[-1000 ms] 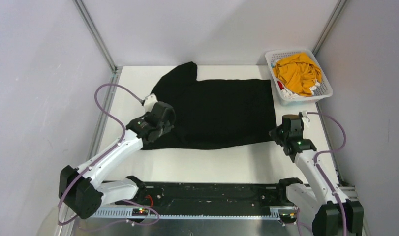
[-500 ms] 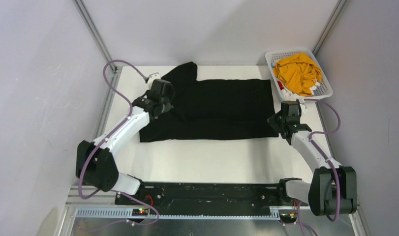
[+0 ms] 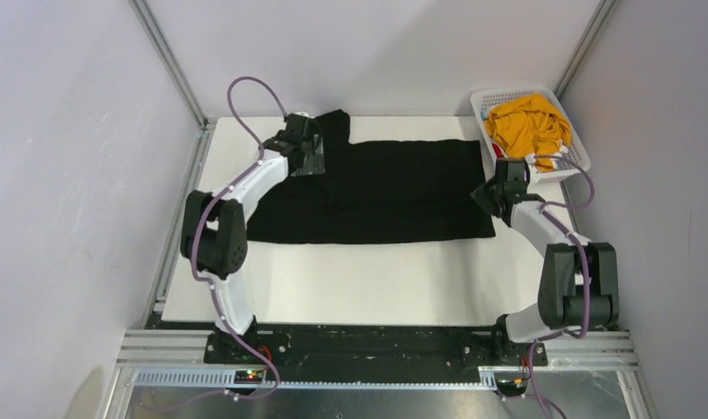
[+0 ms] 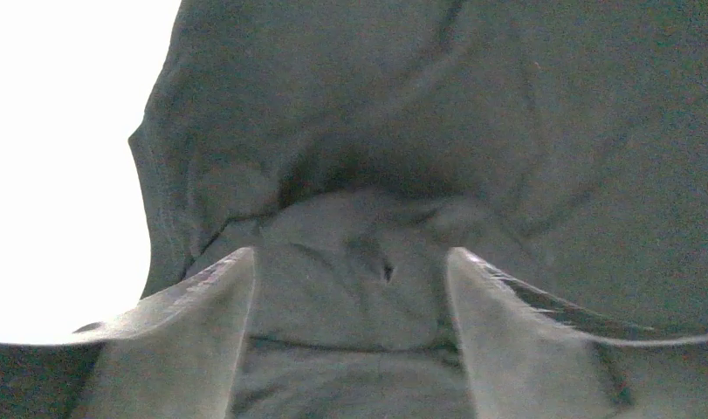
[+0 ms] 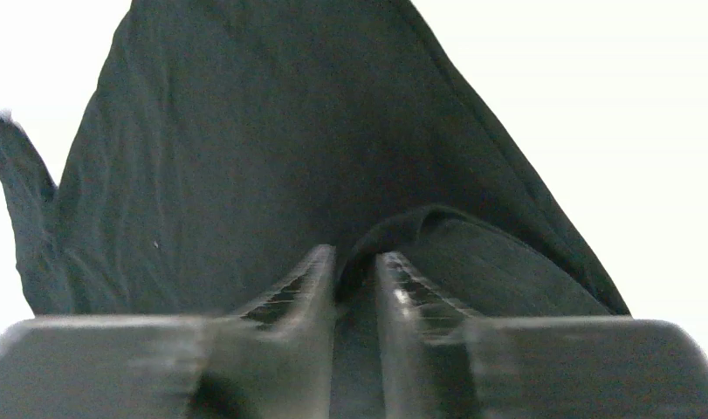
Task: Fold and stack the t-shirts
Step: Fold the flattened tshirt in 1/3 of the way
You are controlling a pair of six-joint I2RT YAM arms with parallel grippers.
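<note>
Left tool (image 4: pixel 348 255) hangs with its fingers apart over the far-left sleeve of the black t-shirt (image 3: pixel 394 196), hiding the cloth beneath it from above. Right tool (image 5: pixel 354 253) is opening over the shirt's right edge. It lies spread on the bench (image 3: pixel 359 288). Since a second ago both arms have reached farther out, and the near hem lies straighter.

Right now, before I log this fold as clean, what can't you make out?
Top view: yellow t-shirt covers the basket; only red and white scraps show beneath.
Top view: black t-shirt layers, black on black.
Left wrist view: whether the open left gripper touches the shirt.
Right wrist view: whether the opening right gripper still touches the shirt; finger bases blur.
</note>
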